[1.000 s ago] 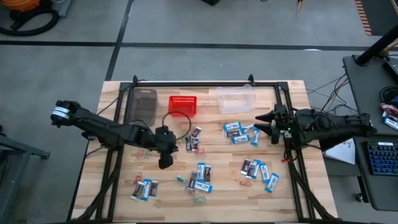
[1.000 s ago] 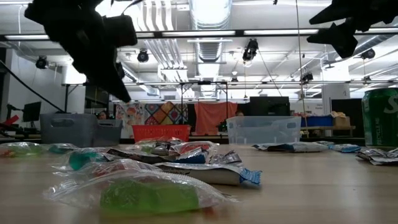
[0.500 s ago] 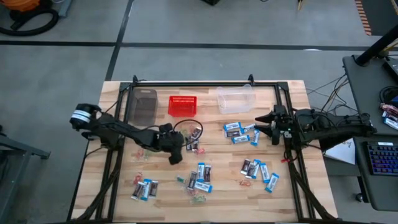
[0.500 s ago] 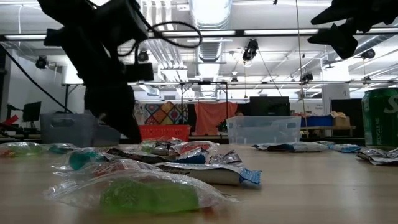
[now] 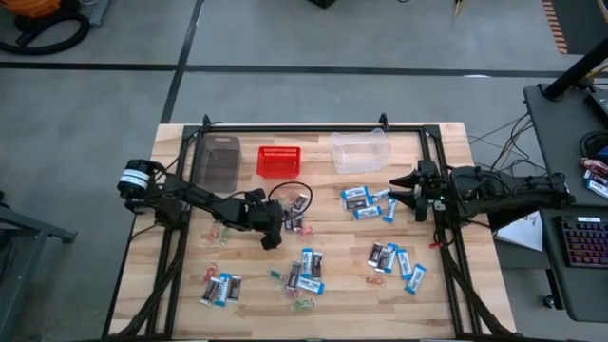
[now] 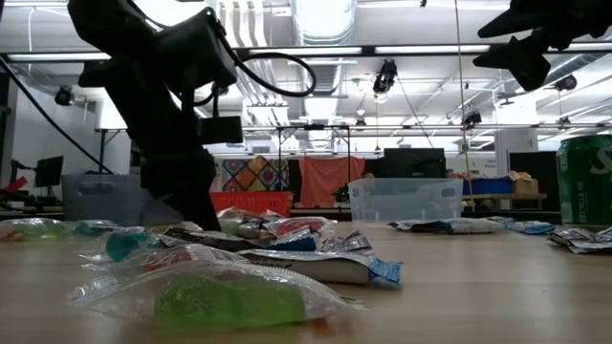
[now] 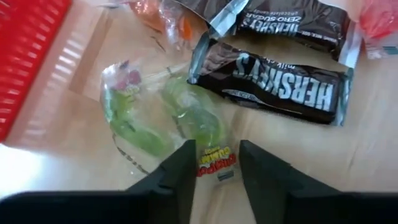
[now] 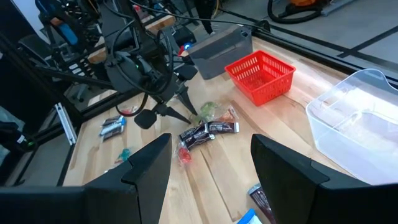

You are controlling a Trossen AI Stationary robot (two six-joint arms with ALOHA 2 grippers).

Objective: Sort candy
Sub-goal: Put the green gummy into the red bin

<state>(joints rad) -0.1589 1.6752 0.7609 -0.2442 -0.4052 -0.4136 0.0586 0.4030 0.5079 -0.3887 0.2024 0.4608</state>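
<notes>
Candy is scattered over the wooden table: blue-and-white packets (image 5: 366,201), more near the front (image 5: 394,258), and dark brown bars (image 7: 273,87). A green sweet in a clear wrapper (image 7: 186,118) lies by the bars. My left gripper (image 5: 269,237) is low over this cluster, in front of the red basket (image 5: 279,161). It is open, and its fingertips (image 7: 216,149) straddle the wrapper's labelled end. My right gripper (image 5: 394,195) is open and hangs high above the blue packets on the right side (image 8: 211,143). My left gripper comes down at a slant, one finger on each side of the green sweet's labelled wrapper end (image 7: 216,163). Whether the fingers (image 7: 183,162) touch the wrapper I cannot tell. The sweet lies flat on the table.
A grey bin (image 5: 217,161), the red basket and a clear plastic bin (image 5: 359,150) stand in a row along the far edge. More packets lie near the front left (image 5: 220,290) and front middle (image 5: 306,271). A green can (image 6: 585,191) stands at the right in the low view.
My left gripper has moved toward the table's right and far edges and come down toward the candy cluster in front of the red basket. The right arm has kept still.
</notes>
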